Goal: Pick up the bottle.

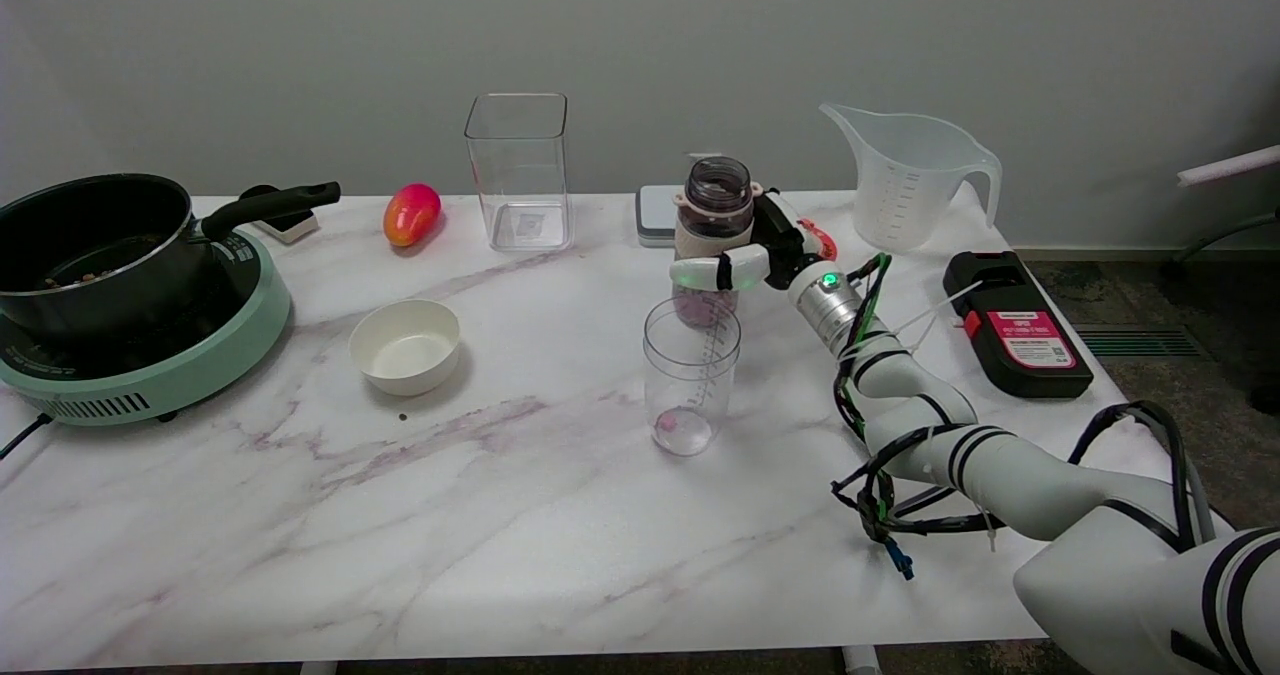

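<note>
On the far left a black pot [90, 245] sits on a green cooker [150, 365]. Next comes a small white bowl [405, 345], with a red and yellow mango [411, 214] behind it. A tall clear box [518, 170] stands near the back. In the middle is a clear cup [690, 375]. Just behind it stands the bottle [714, 225], and my right hand [765, 250] wraps around it and holds it. Farther right are a big clear jug [910, 175] and a black box [1015, 325].

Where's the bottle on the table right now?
In the head view the bottle stands right of the table's centre, gripped by the right hand, just behind the clear measuring cup and in front of a small white box.
</note>
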### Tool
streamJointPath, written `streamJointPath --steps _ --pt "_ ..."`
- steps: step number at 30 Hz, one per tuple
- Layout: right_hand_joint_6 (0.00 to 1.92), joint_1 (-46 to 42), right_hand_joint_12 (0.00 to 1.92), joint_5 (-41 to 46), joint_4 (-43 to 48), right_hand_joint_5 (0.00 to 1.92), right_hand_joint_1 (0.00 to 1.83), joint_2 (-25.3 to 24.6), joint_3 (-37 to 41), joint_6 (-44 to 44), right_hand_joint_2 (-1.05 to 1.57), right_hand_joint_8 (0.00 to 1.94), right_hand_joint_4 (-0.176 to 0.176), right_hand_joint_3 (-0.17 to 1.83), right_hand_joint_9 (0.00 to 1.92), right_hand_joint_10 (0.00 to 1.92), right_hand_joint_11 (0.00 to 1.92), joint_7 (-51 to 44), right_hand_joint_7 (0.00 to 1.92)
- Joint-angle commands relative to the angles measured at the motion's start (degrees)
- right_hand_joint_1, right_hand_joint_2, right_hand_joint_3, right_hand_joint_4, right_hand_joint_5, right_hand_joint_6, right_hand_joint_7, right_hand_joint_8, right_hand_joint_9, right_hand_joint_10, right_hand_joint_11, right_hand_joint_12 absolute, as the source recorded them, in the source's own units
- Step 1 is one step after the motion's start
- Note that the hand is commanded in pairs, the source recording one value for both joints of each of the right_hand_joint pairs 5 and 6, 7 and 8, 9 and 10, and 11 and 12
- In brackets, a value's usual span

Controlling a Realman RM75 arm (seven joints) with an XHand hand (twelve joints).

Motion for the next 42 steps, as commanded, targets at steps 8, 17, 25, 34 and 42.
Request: streamJointPath --steps 8,17,25,34,42 --pt "0.49 -1.1 0.61 0.3 1.5 0.49 1.47 0.1 1.2 -1.4 0.14 0.92 0.0 0.63 0.83 0.83 0.61 -0.2 0.92" --pt "1.11 -0.3 0.88 0.4 1.6 1.11 1.45 0.1 1.2 -2.9 0.3 1.23 0.0 0.81 1.07 1.07 0.88 -0.2 1.23" --pt "1.3 -0.7 1.02 0.4 6.0 1.3 1.45 1.2 3.2 -2.4 0.53 1.48 0.0 0.73 1.16 1.16 1.02 -1.2 1.48" --pt "1.48 -4.6 1.15 0.4 20.6 1.48 1.43 8.5 5.1 -4.6 0.9 1.65 0.0 0.5 1.26 1.26 1.15 -3.8 1.65" --pt "1.6 -10.6 1.22 0.1 29.2 1.6 1.4 11.6 12.8 -5.2 1.14 1.74 0.0 0.38 1.3 1.3 1.22 -12.0 1.74"
